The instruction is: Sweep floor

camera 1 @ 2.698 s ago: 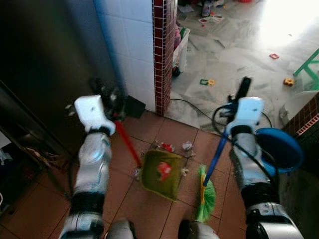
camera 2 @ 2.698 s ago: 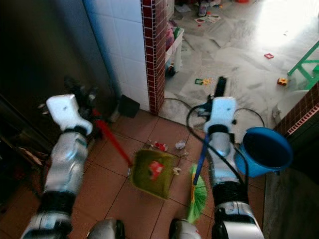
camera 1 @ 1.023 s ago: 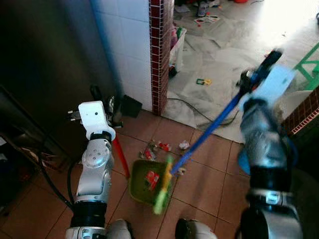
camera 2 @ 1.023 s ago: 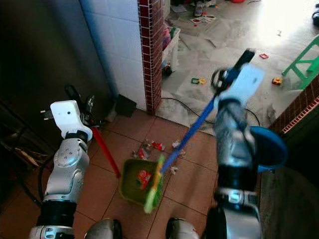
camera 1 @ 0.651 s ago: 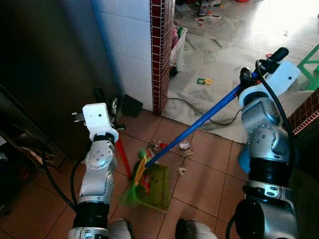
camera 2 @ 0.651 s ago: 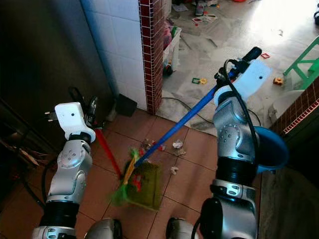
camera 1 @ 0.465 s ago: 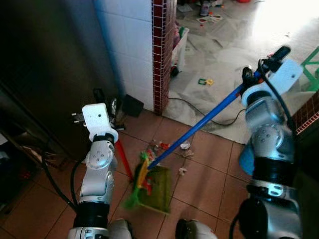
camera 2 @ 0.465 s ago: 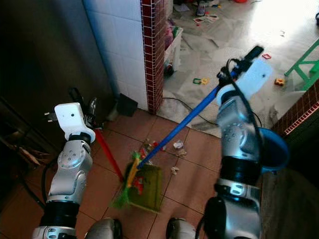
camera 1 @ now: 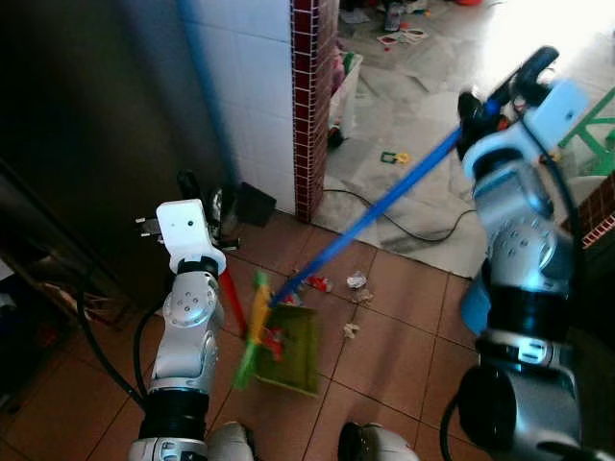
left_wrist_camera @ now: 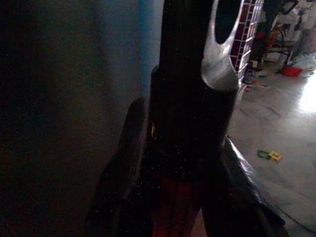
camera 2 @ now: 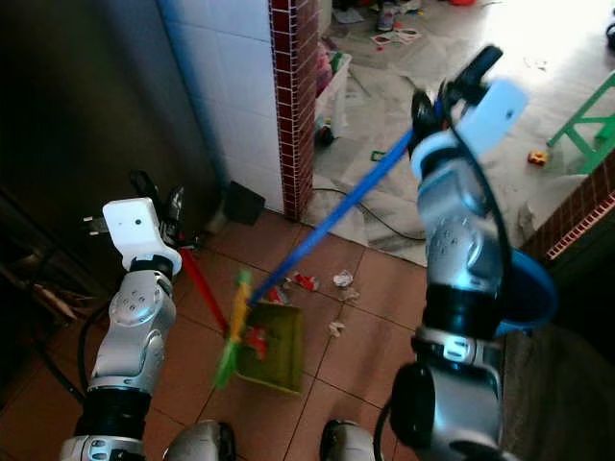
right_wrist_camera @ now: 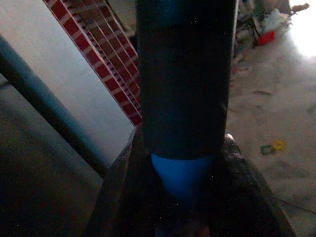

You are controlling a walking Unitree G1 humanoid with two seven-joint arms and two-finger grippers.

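Right gripper (right_wrist_camera: 182, 197) clenching blue broom (camera 1: 370, 216), bristles moving above dustpan's left edge. Left gripper (left_wrist_camera: 173, 192) clamping red dustpan handle (camera 1: 233, 300), pan sitting on tiles. Step: brushing litter into pan. Next: reaching scraps (camera 1: 357, 282) lying just beyond pan, sweeping inward.

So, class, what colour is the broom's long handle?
Blue; the broom handle shows best in the left eye view.
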